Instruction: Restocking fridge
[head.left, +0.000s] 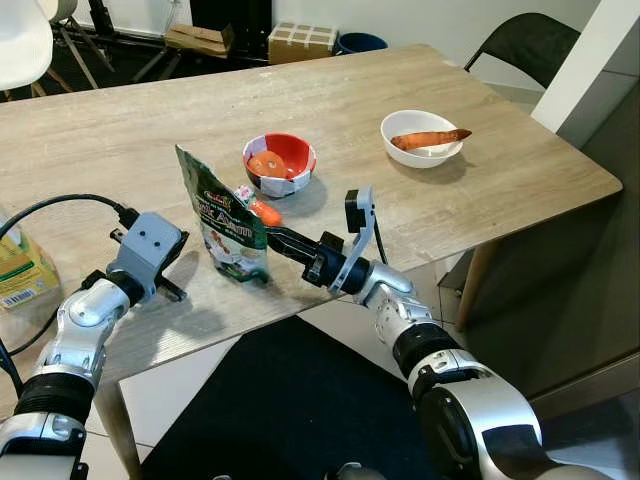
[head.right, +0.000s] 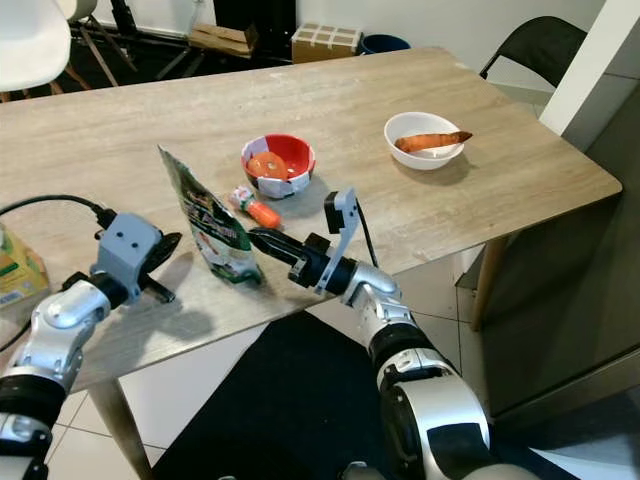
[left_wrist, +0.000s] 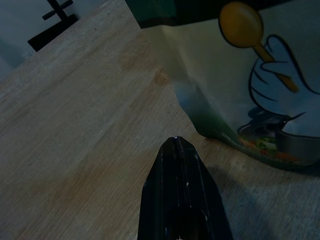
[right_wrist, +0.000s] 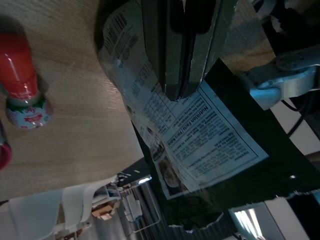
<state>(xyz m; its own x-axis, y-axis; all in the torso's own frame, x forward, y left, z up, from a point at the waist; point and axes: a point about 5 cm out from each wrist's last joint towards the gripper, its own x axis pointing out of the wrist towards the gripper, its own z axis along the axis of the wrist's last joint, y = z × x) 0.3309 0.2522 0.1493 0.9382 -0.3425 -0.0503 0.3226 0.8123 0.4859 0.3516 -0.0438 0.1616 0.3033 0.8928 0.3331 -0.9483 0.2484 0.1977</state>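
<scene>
A green food pouch (head.left: 228, 222) stands upright near the table's (head.left: 130, 130) front edge. My right gripper (head.left: 268, 234) reaches in from the right. Its fingers are shut, and their tips rest against the pouch's printed back (right_wrist: 210, 145). To the pouch's left, my left gripper (left_wrist: 175, 145) lies low over the wood, shut, its tip a short way from the pouch's bottom corner (left_wrist: 240, 135). A small red bottle (head.left: 258, 206) lies just behind the pouch.
A red bowl (head.left: 280, 165) with orange food stands behind the bottle. Far right is a white bowl (head.left: 422, 138) holding a sweet potato. A yellow-green package (head.left: 18, 268) sits at the left edge. A black chair (head.left: 525, 45) and a black floor mat (head.left: 300, 400) flank the table.
</scene>
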